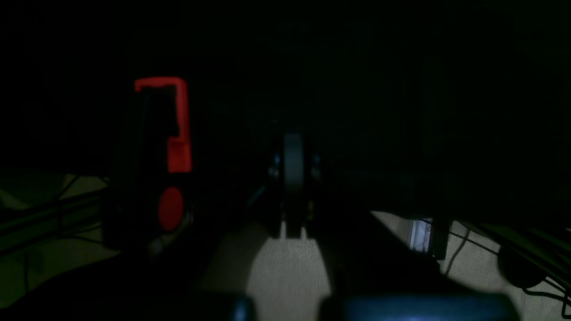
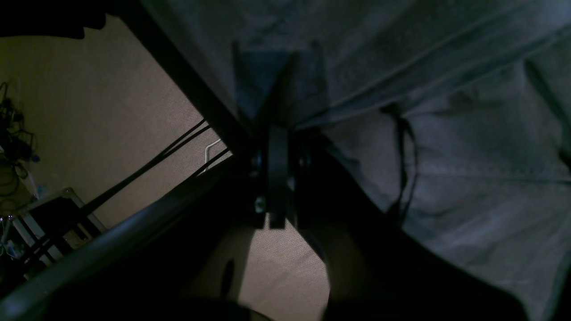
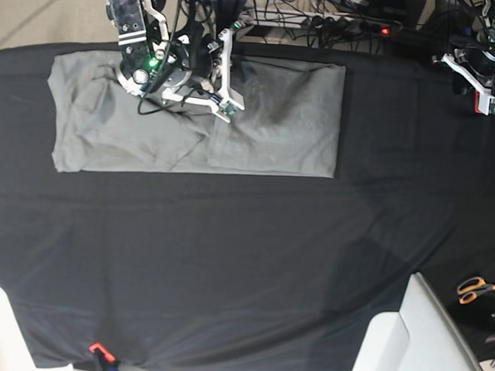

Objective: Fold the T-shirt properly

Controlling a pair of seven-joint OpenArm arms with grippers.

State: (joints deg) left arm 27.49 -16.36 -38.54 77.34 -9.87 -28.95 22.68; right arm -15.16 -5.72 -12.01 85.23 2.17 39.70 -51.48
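The light grey cotton T-shirt [image 3: 197, 116] lies lengthwise left-right on the bench; the right end effector [image 3: 227, 101] sits over it, nearly closed; left end effector [image 3: 484, 98] well apart, state indeterminable.

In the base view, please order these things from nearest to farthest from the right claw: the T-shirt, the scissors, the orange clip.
1. The T-shirt: directly under the right claw, top left.
2. The orange clip: bottom edge, left.
3. The scissors: far right edge.

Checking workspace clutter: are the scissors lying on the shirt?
No, the scissors lie far from the shirt, near the table's opposite corner.
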